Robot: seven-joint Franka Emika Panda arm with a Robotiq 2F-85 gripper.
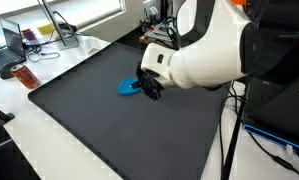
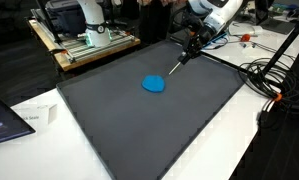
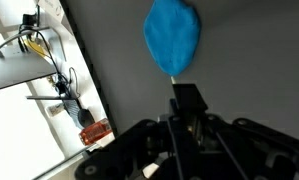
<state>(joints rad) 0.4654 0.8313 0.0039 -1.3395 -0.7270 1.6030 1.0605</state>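
The gripper (image 2: 192, 46) has its fingers drawn close together on the upper end of a thin handle (image 2: 179, 63), and in the wrist view (image 3: 186, 100) the dark fingertips pinch in just below where that handle disappears, so it looks clamped rather than open. From the grip the handle slopes down and away toward a separate flat, rounded blue lump (image 2: 154, 84), which lies on the dark mat (image 2: 139, 125) near its middle. In the wrist view the blue lump (image 3: 172, 35) sits straight ahead of the fingers, nearly on their centre line. The long axis of the handle runs out from the gripper, not across it. In an exterior view the wrist blocks most of this, and only the blue lump (image 1: 126, 87) shows beside the gripper (image 1: 149, 86), touching the mat (image 1: 89, 125). Whether the lump lies fully flat or has one edge lifted cannot be told. Further out, the mat covers a white table (image 2: 39, 110). A laptop (image 1: 9, 50) and a small red-orange item (image 1: 26, 77) sit well apart from the blue lump, past the mat's edge, and cables (image 2: 264, 75) trail off another side.
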